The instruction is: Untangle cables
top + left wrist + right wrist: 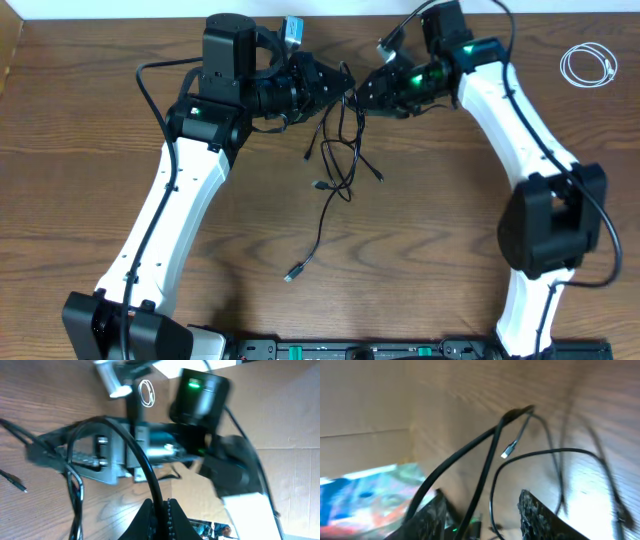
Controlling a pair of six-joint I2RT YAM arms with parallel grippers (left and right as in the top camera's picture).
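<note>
Left end effector (161, 505) is pinching the top strand of the black cables (340, 150), likely so their loops hang free. Right end effector (482, 497) is straddling them, partly open; white cable (588, 65) is lying well apart.

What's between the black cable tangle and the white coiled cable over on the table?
In the overhead view, the right arm crosses that stretch between the black cables and white cable; elsewhere bare table.
</note>
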